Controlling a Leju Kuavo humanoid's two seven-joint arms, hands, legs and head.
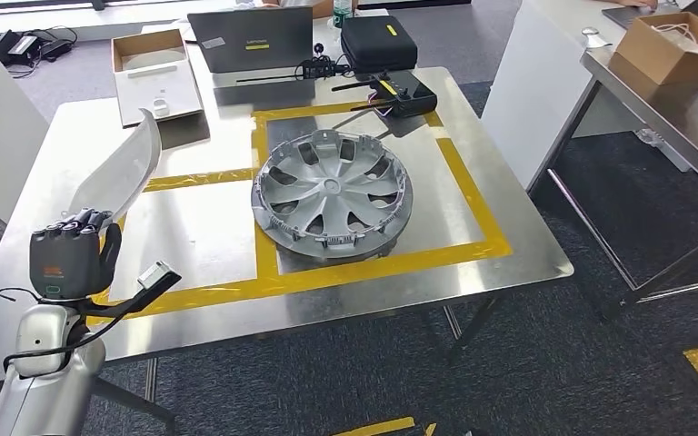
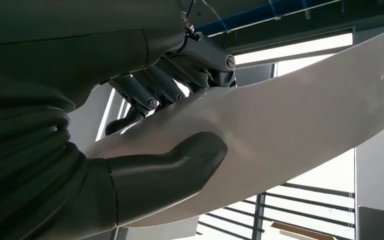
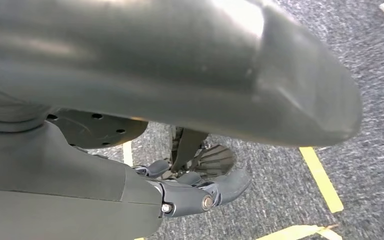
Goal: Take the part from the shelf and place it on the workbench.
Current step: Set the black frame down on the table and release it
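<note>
Fingers (image 2: pixel 152 92) and thumb of the left hand (image 1: pixel 73 254) clamp the curved white part (image 1: pixel 123 173), raised over the tabletop's (image 1: pixel 209 236) left edge; silver hubcap (image 1: pixel 332 193) sits mid-tabletop; right hand (image 3: pixel 200 192) hangs over carpet, fingers curled, empty.

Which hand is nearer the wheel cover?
Left. The left hand is over the table's left side holding a white panel, beside the wheel cover; the right hand hangs above carpet.

The steel workbench (image 1: pixel 73 136) (yellow-taped) carries a silver wheel cover (image 1: pixel 332 193); behind it, a black controller (image 1: pixel 402 92).
</note>
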